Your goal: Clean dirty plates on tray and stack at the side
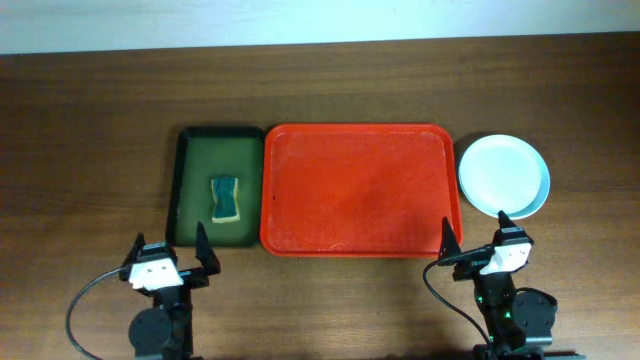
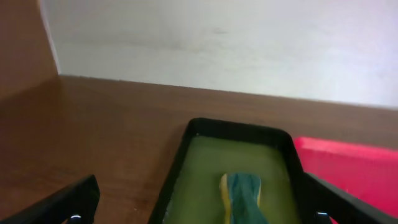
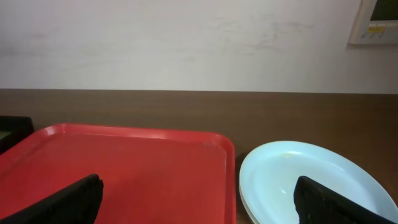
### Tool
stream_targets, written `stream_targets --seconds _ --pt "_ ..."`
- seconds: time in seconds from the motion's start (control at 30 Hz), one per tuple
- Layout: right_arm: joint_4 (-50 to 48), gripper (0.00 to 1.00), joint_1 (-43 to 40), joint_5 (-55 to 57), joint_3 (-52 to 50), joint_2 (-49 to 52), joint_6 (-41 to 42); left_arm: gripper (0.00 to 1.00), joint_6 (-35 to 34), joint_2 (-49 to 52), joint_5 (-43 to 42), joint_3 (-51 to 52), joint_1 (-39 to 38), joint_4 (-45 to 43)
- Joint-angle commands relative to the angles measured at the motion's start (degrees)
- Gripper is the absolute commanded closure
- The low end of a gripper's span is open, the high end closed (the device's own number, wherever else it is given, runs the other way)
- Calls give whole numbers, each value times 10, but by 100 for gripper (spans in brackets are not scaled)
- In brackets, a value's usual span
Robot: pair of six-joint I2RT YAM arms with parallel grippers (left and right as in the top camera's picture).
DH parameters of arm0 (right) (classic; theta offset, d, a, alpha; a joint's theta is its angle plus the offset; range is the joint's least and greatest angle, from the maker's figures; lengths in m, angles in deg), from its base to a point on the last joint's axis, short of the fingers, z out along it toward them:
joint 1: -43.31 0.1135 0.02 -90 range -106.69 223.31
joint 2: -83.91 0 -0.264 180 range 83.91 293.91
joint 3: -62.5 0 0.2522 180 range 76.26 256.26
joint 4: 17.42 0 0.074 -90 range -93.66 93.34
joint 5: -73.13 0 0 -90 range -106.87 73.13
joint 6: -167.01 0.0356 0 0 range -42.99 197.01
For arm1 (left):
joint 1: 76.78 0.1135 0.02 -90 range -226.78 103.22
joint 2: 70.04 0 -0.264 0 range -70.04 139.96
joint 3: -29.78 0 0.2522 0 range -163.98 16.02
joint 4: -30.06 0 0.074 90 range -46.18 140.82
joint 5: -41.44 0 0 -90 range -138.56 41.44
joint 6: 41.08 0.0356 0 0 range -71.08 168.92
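- The worktop (image 1: 90, 120) carries both trays at its middle.
- The tray (image 1: 360, 190) shows no plates, so cleaning looks finished.
- The dark green tray (image 1: 181, 190) lies along its left rim and holds the sponge (image 1: 227, 198).
- The plates (image 1: 503, 176) sit stacked just beside its right rim; best left untouched.
- The left gripper (image 1: 170, 240) and right gripper (image 1: 475, 228) gape wide, holding nothing, at the near edge; park them there.

No legible txt anywhere in my views. Only candidate is a small white rectangular wall panel (image 3: 377, 22) w/ a dark greenish window, caught by my right wrist cam. It sits up on the wall, beyond & to the right of the large red rectangular plastic tray (image 3: 124, 165). It has tiny dark marks on it, prob. characters, but they're too small & blurred to read.
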Motion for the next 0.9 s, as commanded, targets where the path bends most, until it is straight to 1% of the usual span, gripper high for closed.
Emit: stream_targets --seconds 0.0,0.2,0.33,0.37,0.53,0.67,0.87 --pt "3 1 -3 5 -3 -5 6 1 78 -3 -55 2 -3 4" --pt "3 1 -3 5 -3 -5 6 1 77 -3 -57 2 -3 1" --pt "3 1 -3 5 -3 -5 6 0 72 -3 -57 2 -3 -71" --pt "3 1 -3 5 -3 -5 6 1 72 -3 -57 2 -2 -76" --pt "3 2 -3 5 -3 -5 6 1 72 -3 -57 2 -3 -51" --pt "3 1 -3 5 -3 -5 6 1 75 -3 -54 2 -3 4" --pt "3 1 -3 5 -3 -5 6 1 77 -3 -51 2 -3 3"
